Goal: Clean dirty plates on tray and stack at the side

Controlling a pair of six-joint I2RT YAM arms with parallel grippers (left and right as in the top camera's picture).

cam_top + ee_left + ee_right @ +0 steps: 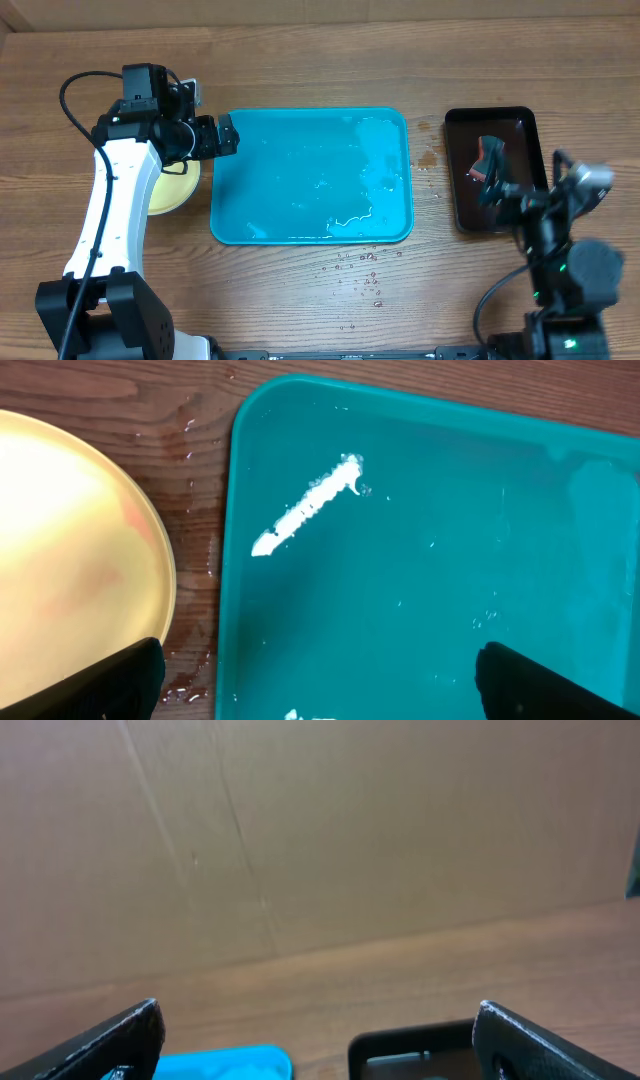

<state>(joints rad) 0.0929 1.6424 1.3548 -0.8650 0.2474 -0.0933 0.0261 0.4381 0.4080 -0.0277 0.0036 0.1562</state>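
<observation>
1. We see the blue tray (300, 210) lying flat in the middle of the tabletop, wet, with a white streak of reflected light near its left rim
2. A yellow plate (178, 188) rests on the wood just beside that rim, off the tray, on the side toward the left edge of the table; the left arm hides most of it, so we cannot tell whether other plates lie beneath it
3. The left gripper (226, 135) hangs over the tray's left rim near its far corner, its fingers (110, 685) spread wide with nothing between them
4. The right gripper (320, 1045) is by the right edge of the table, its fingers (100, 1045) also spread wide and empty
5. A black tray (515, 130) lies between the blue tray and the right edge, apart from it, holding a red object (488, 158) we cannot identify
6. Water drops (362, 265) dot the wood between the blue tray and the near edge
</observation>
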